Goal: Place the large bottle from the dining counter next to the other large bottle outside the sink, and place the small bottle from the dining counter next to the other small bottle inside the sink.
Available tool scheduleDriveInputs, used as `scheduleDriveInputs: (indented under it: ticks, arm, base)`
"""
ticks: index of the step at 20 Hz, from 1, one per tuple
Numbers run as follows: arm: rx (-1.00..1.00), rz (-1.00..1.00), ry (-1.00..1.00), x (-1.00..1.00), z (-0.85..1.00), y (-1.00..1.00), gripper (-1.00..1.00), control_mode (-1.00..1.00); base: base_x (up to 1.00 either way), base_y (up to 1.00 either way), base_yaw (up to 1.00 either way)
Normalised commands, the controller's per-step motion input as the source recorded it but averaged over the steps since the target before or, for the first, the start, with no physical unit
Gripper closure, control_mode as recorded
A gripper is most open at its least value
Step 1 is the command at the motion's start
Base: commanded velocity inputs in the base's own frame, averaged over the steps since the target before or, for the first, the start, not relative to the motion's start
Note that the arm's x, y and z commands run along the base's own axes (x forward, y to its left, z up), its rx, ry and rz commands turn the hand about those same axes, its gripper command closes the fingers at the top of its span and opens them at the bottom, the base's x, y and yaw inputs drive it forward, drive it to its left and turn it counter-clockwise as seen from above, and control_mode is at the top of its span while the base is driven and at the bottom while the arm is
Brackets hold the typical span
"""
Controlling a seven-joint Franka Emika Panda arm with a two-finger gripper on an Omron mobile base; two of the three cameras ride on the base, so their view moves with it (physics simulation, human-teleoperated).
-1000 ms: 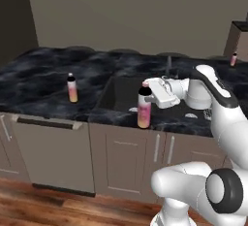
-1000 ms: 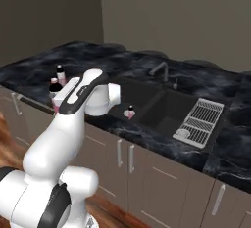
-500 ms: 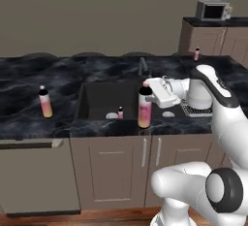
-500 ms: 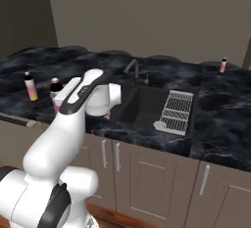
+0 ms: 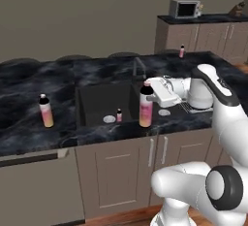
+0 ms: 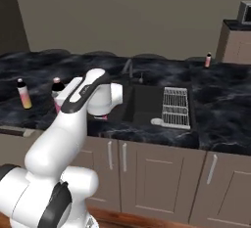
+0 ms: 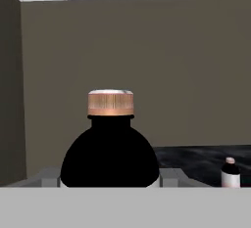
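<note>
I have the large bottle [image 5: 146,105] clamped in the fingers [image 5: 151,90], upright, hanging over the front lip of the counter [image 5: 29,135] just right of the sink [image 5: 99,101] basin. The other large bottle [image 5: 46,111] stands well apart on the left, near the front edge with bare counter around it. A small bottle [image 5: 119,115] sits inside the sink; another small bottle [image 5: 182,51] stands at the far edge.

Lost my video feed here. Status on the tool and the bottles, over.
Tool shut on large bottle, carried upright over the counter's front edge by the sink. Second large bottle stands left of sink. Small bottle in basin. Nothing blocking.
</note>
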Motion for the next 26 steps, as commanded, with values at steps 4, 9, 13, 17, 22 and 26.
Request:
scheduleDriveInputs:
  ticks: [4,9,13,17,22,26]
  arm:
    - [0.0,0.0,0.0,0.0,0.0,0.0,1.0,1.0]
    - [0.0,0.0,0.0,0.0,0.0,0.0,1.0,1.0]
    - [0.0,0.0,0.0,0.0,0.0,0.0,1.0,1.0]
    - [0.0,0.0,0.0,0.0,0.0,0.0,1.0,1.0]
    - [0.0,0.0,0.0,0.0,0.0,0.0,1.0,1.0]
    - [0.0,0.0,0.0,0.0,0.0,0.0,1.0,1.0]
  base:
    - [0.09,0.6,-0.26]
    - [0.05,0.53,-0.19]
    - [0.11,0.35,-0.06]
    - [0.17,0.1,0.1]
    - [0.19,0.07,0.32]
    - [0.18,0.26,0.4]
